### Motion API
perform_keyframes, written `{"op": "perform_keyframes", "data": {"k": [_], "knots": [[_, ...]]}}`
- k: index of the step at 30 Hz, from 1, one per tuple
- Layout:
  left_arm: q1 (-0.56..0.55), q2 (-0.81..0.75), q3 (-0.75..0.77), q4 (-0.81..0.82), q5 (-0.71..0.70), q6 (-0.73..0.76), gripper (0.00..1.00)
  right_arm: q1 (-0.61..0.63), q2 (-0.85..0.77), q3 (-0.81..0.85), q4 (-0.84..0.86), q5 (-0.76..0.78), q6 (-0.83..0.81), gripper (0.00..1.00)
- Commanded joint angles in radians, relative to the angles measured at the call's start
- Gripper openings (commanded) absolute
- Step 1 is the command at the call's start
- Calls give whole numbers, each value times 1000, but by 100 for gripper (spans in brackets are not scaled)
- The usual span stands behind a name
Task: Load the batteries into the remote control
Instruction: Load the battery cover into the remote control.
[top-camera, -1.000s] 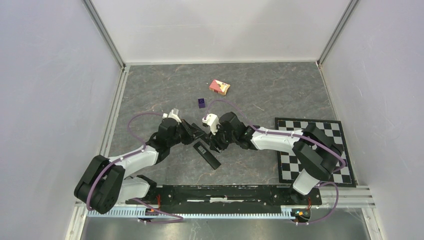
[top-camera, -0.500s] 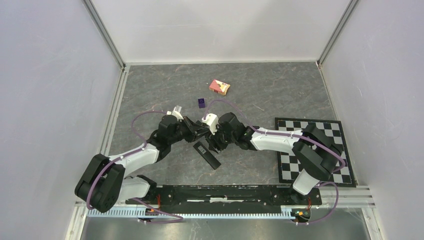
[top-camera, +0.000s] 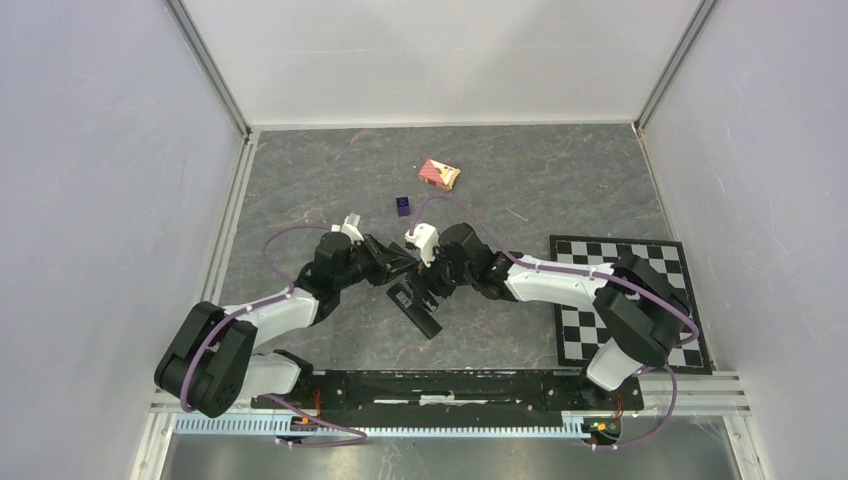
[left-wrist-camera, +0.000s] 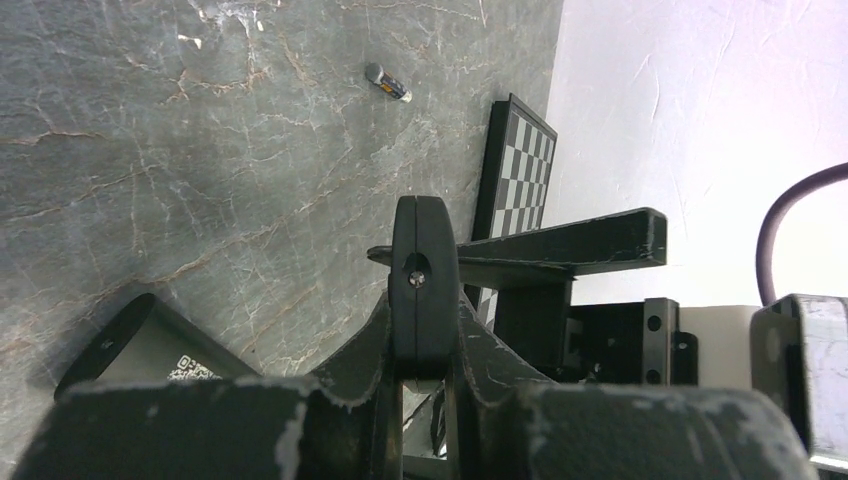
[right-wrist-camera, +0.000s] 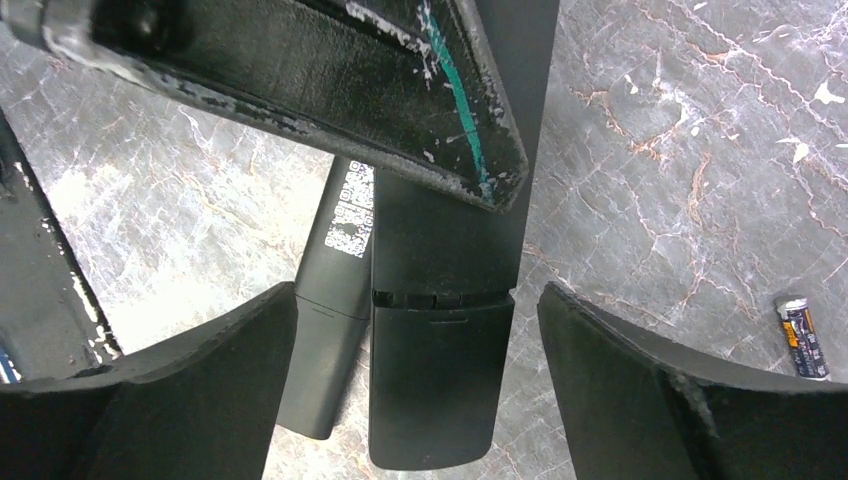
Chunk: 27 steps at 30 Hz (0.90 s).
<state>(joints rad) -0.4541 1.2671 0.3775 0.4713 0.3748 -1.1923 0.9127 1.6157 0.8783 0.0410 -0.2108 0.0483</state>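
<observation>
Right fingers (right-wrist-camera: 620, 370) gape wide, empty, astride the slim black remote control (right-wrist-camera: 440, 400) on the grey marbled counter (right-wrist-camera: 680, 150); left fingers (left-wrist-camera: 423, 280) nearly closed, contents unclear. Mid-loading; next, probably: fetch the small dark cylindrical battery (right-wrist-camera: 801, 337) nearby.

The remote control (right-wrist-camera: 335, 300) carries a white QR code (right-wrist-camera: 350, 215) with rows of tiny white print around it, all too fine to read. The battery (right-wrist-camera: 802, 337) lying on the bench (right-wrist-camera: 700, 150) has a printed blue and orange wrapper, its lettering illegible.
</observation>
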Motion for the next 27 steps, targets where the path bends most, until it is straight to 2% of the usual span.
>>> {"op": "perform_keyframes", "data": {"k": [1,7,16,21,27], "knots": [[15,7,-12,99,51,0,2,0,-53,28,18,-8,31,97],[28,-14,-19,118,76,2,2,-41,-103,14,37,-11,139,98],[45,-51,-17,115,84,-11,2,-151,-260,-95,186,-86,346,98],[51,-83,-9,131,100,-56,2,-231,-365,-252,309,-11,618,98],[50,-121,16,144,111,-119,2,-235,-434,-401,501,-4,861,97]]}}
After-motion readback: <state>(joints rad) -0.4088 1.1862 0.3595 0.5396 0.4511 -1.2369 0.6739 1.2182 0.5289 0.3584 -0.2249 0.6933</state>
